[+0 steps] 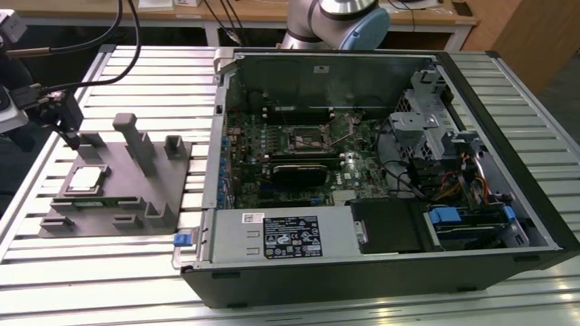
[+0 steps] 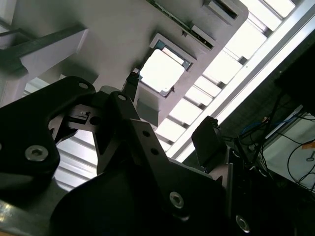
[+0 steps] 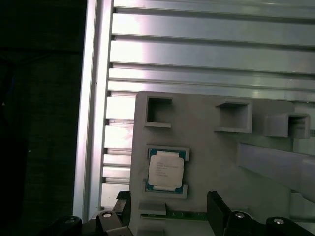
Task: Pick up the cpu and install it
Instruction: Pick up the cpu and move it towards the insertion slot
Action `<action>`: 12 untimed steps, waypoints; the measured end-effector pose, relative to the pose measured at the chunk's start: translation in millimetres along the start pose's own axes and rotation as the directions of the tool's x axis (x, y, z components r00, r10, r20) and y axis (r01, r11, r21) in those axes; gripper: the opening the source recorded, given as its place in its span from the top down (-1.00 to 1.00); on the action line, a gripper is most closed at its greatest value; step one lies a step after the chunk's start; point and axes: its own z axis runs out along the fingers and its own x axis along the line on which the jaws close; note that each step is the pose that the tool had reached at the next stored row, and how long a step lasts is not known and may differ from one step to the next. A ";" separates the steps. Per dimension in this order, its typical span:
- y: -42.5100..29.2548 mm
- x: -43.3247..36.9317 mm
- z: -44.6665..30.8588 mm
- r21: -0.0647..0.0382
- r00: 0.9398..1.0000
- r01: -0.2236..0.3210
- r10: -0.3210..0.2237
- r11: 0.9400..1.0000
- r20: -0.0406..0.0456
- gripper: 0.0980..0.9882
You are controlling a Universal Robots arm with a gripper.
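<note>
The gripper [image 1: 65, 129] hung over the grey holder [image 1: 122, 180], its jaws apart, gripping nothing.
At the exterior view's left the cpu [image 1: 84, 178] lay flat in the holder's pocket, silver side up, square, no long side. Right of it that view showed the open computer [image 1: 363, 282]; the first wrist view showed the cpu's green rim.

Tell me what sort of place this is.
Probably a robotics lab or workshop bench for computer assembly: an opened desktop computer case lies on a slatted aluminium table, a grey fixture beside it holds the cpu, and a robot arm stands behind.
</note>
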 end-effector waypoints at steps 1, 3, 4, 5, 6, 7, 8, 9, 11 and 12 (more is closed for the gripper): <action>0.0 0.0 0.3 0.000 1.000 0.000 0.000 1.000 0.000 -0.39; 0.0 0.0 0.8 0.000 1.000 0.000 0.000 1.000 0.000 -0.39; 0.0 0.0 1.0 0.000 1.000 0.000 0.000 1.000 0.000 -0.39; -0.1 0.0 1.3 0.000 1.000 0.000 0.000 1.000 0.000 -0.39; -0.1 0.0 1.5 0.000 1.000 0.000 0.000 1.000 0.000 -0.39; -0.1 0.0 1.7 0.000 1.000 0.000 0.000 1.000 0.000 -0.39; -0.1 0.0 1.9 0.000 1.000 0.000 0.000 1.000 0.000 -0.39; -0.1 0.0 2.1 0.000 1.000 0.000 0.000 1.000 0.000 -0.39; -0.1 0.0 2.5 0.000 1.000 0.000 0.000 1.000 0.000 -0.39; -0.1 0.0 2.7 0.000 1.000 0.000 0.000 1.000 0.000 -0.39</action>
